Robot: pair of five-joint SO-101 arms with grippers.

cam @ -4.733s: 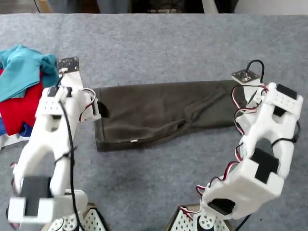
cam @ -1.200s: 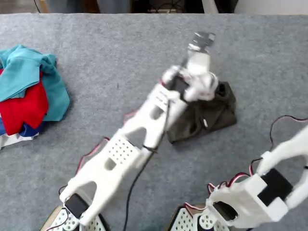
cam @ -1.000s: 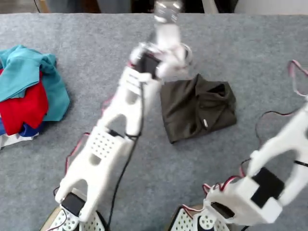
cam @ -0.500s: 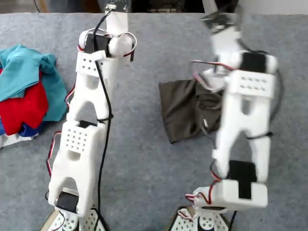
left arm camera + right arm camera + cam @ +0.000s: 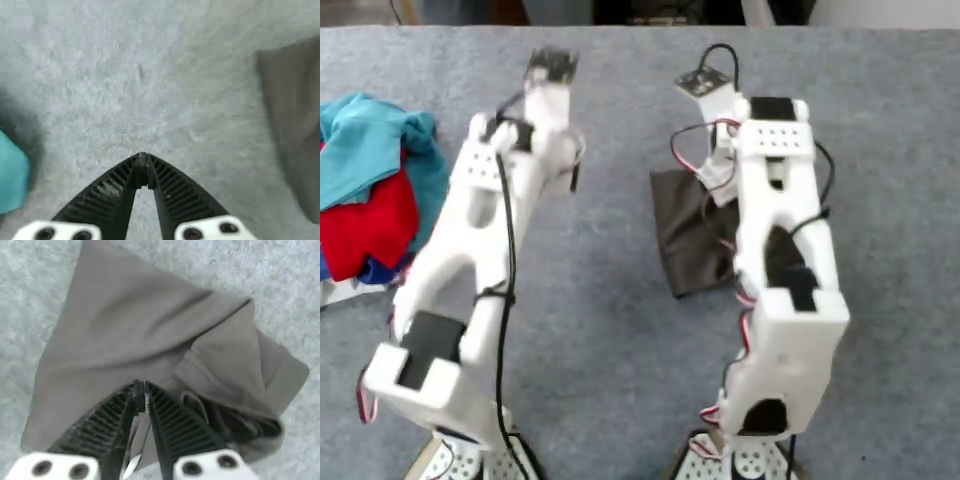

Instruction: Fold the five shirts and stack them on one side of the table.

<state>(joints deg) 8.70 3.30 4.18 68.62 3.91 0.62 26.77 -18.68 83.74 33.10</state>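
Your right gripper [image 5: 144, 385], jaws together, hangs over the folded dark shirt [image 5: 685, 235], whose visible edge runs far-to-near. Your left gripper [image 5: 143, 157] is pinched together too.

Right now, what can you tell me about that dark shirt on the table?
The dark shirt is olive-brown, soft matte cloth, folded into a rough compact bundle. One part lies smooth; the other is bunched in overlapping folds. It rests on the grey table near the middle, apart from the coloured pile. The right arm hangs over it, jaws shut above the cloth; whether they touch it, I cannot tell.
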